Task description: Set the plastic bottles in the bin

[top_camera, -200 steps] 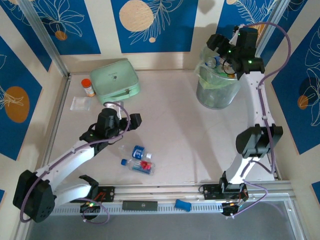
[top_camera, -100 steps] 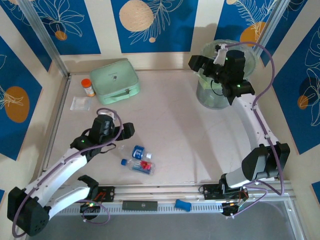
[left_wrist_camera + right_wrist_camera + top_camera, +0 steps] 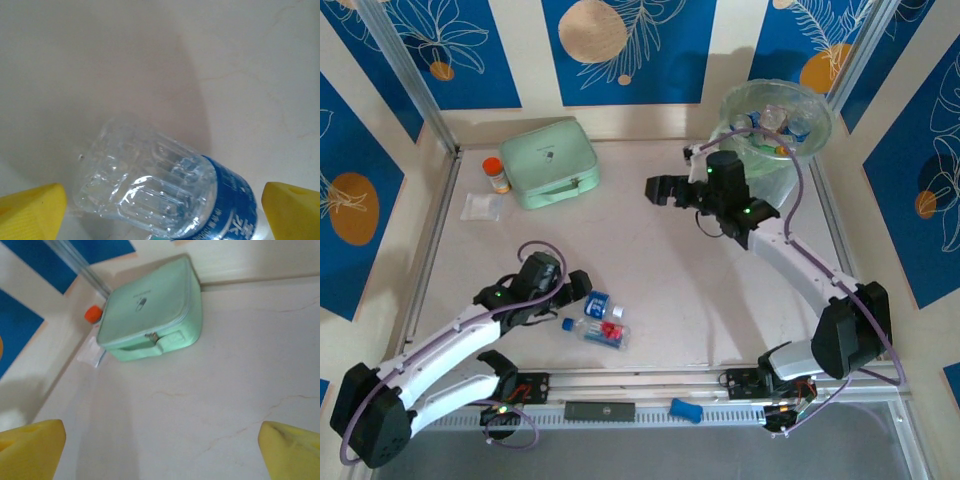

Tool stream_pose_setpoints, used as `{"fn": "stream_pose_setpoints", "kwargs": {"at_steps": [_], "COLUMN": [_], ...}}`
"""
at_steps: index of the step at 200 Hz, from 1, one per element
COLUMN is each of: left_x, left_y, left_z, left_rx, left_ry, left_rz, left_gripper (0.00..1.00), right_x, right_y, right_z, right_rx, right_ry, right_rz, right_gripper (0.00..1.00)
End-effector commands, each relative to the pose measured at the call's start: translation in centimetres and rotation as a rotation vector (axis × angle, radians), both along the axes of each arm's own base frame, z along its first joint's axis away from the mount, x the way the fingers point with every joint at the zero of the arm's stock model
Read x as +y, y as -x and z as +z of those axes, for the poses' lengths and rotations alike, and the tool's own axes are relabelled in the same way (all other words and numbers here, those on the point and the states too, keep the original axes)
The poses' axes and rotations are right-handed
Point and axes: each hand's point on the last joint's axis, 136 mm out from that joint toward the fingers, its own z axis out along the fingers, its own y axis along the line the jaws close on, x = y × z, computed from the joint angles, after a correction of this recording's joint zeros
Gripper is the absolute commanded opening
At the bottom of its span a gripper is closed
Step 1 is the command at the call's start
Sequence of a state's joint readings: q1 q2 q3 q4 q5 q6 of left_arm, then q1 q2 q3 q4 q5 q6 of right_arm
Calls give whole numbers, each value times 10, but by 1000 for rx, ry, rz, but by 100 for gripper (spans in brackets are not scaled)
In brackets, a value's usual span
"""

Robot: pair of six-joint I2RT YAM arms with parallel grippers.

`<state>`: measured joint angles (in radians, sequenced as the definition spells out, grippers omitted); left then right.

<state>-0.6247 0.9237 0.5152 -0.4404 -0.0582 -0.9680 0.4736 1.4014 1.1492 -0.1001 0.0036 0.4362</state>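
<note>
Two plastic bottles lie near the table's front. One is clear with a blue label [image 3: 603, 304], and a red-labelled bottle [image 3: 603, 332] lies just in front of it. My left gripper [image 3: 580, 291] is open at the left end of the blue-labelled bottle. In the left wrist view this bottle [image 3: 165, 190] lies between the spread yellow fingertips [image 3: 35, 210], base toward the camera, and my left gripper [image 3: 162, 212] is not closed on it. The bin [image 3: 812, 138] stands at the far right with several bottles inside. My right gripper [image 3: 658, 191] hangs open and empty over bare table left of the bin.
A mint-green zip case [image 3: 552, 162] [image 3: 150, 320] sits at the back left. Beside it are an orange-capped jar [image 3: 496, 175] [image 3: 93, 314] and a small clear packet [image 3: 482, 207]. A blue object [image 3: 686, 410] lies on the front rail.
The right arm has swung away from above the bin, left and down over the table. The left gripper has moved toward the table's front, to the blue-labelled bottle.
</note>
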Motion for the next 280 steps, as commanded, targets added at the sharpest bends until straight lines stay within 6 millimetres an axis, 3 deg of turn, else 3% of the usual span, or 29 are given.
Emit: {"fn": "stream_pose_setpoints", "kwargs": {"at_steps": [1, 50, 85, 117, 183, 239, 280], "left_x": [-6, -20, -22, -28, -45, -44, -45], "left_y": [-8, -14, -17, -22, -10, -20, -34], "left_z": [-5, -16, -21, -21, -33, -46, -46], "left_rx": [1, 14, 13, 7, 74, 68, 18], "left_ry": [65, 110, 108, 124, 147, 95, 70], "left_rz": [85, 110, 127, 135, 145, 181, 199], "left_gripper": [100, 100, 100, 100, 100, 100, 91], "right_x": [4, 43, 55, 58, 51, 47, 45], "right_y": [3, 17, 19, 21, 45, 45, 49], "right_z": [0, -38, -46, -52, -92, -90, -94], "right_rx": [-89, -42, -39, -18, 124, 105, 107], "right_ry": [91, 130, 150, 153, 218, 234, 256], "right_rz": [-22, 58, 74, 91, 118, 98, 99], "right_gripper": [99, 99, 99, 99, 99, 99, 99]}}
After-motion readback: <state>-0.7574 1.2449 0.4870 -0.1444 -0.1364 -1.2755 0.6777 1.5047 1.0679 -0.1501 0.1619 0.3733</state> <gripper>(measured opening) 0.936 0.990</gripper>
